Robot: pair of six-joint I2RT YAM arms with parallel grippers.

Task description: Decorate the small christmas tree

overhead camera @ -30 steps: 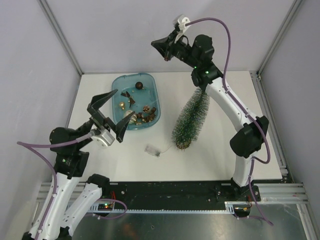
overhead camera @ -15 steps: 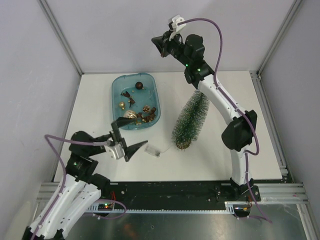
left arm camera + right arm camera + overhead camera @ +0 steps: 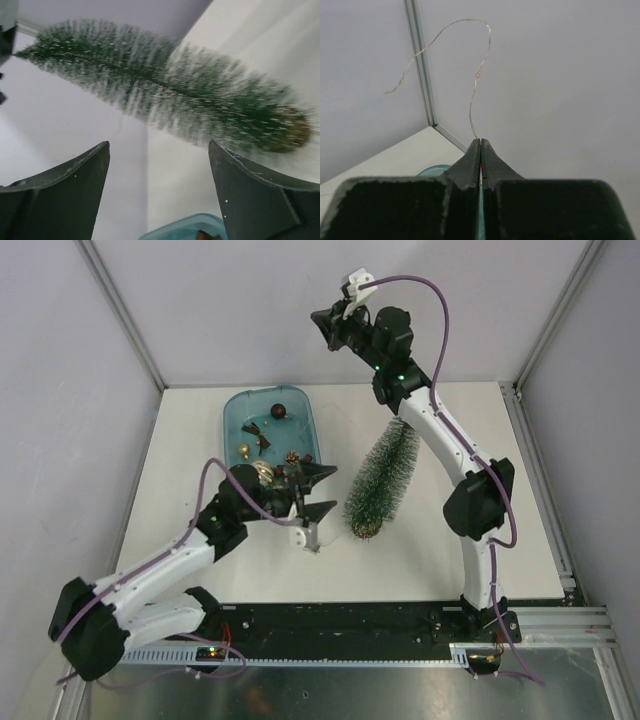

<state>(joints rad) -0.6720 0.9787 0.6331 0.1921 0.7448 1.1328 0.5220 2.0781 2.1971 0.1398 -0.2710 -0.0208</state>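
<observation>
The small christmas tree (image 3: 383,478) lies on its side on the white table, brown base toward the near edge. In the left wrist view the tree (image 3: 165,95) stretches across just beyond the fingertips. My left gripper (image 3: 328,488) hovers right of the blue tray (image 3: 232,410), jaws wide apart and pointing at the tree; my left gripper (image 3: 159,145) has nothing between its fingers. My right gripper (image 3: 320,325) is raised high near the back wall. In its own view my right gripper (image 3: 480,141) is shut on a thin light wire (image 3: 479,75) that curls upward.
The tray holds several small gold and brown ornaments (image 3: 285,475). A small clear box (image 3: 306,538) lies on the table under the left gripper. The tray's rim (image 3: 185,222) shows at the bottom of the left wrist view. Grey walls enclose the table.
My left arm swung from the tray's left side round its front and now reaches right toward the tree, jaws slightly narrower. The right arm barely moved.
</observation>
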